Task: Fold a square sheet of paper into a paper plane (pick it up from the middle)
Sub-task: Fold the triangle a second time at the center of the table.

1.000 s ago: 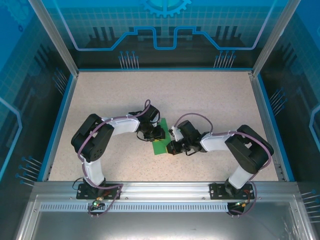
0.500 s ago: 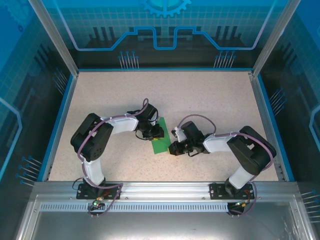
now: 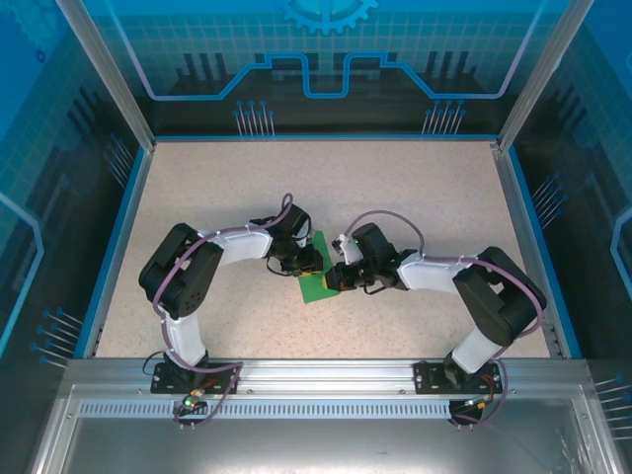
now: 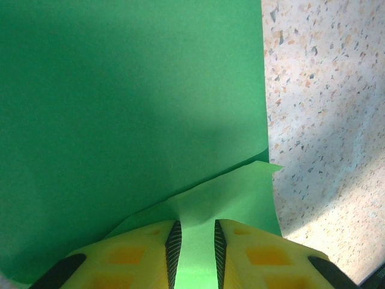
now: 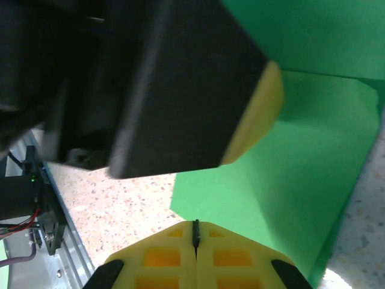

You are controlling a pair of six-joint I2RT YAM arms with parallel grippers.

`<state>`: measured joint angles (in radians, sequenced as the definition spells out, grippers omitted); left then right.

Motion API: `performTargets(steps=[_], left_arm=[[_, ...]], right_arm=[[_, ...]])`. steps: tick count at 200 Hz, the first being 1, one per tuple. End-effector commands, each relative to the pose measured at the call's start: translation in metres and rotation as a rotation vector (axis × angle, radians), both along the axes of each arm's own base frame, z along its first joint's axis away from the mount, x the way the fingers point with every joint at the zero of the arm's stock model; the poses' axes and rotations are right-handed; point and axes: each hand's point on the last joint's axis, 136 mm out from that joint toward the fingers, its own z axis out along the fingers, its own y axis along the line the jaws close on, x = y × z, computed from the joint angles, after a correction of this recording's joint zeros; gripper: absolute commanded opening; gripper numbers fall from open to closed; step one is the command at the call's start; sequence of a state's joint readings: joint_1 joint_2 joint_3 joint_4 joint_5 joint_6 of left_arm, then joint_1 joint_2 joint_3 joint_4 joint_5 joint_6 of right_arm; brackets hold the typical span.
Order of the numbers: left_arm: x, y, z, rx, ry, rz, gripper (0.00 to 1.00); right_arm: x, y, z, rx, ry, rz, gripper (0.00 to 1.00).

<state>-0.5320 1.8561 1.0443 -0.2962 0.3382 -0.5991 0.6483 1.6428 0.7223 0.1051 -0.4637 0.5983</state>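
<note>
Surface: speckled beige table (image 3: 415, 197), blue-rimmed.
Room: blue printed panels (image 3: 326, 59) all round.
Paper: square sheet of paper (image 4: 120, 108) mid-table, one flap folded.
Left gripper (image 4: 194, 241): slightly parted over flap.
Right gripper (image 5: 195, 232): closed at paper's edge.

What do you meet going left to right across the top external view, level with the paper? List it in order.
left arm's elbow → square sheet of paper → right arm's elbow
</note>
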Motion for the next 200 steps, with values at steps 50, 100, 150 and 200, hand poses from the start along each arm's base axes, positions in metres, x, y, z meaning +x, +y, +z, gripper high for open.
performTargets(steps=[50,100,150,200], left_arm=[[-0.006,0.016,-0.017,0.058,0.021,0.003,0.26],[0.000,0.020,-0.014,0.058,0.013,0.009,0.27],[0.010,0.029,-0.007,0.041,-0.001,0.034,0.27],[0.014,0.048,-0.012,0.049,-0.002,0.069,0.27]], right_arm=[[-0.006,-0.023,-0.042,-0.116,0.059,0.011,0.05],[-0.026,-0.048,-0.066,-0.167,0.112,0.001,0.05],[-0.038,-0.062,-0.082,-0.214,0.146,-0.005,0.05],[-0.040,-0.064,-0.085,-0.222,0.151,-0.007,0.05]])
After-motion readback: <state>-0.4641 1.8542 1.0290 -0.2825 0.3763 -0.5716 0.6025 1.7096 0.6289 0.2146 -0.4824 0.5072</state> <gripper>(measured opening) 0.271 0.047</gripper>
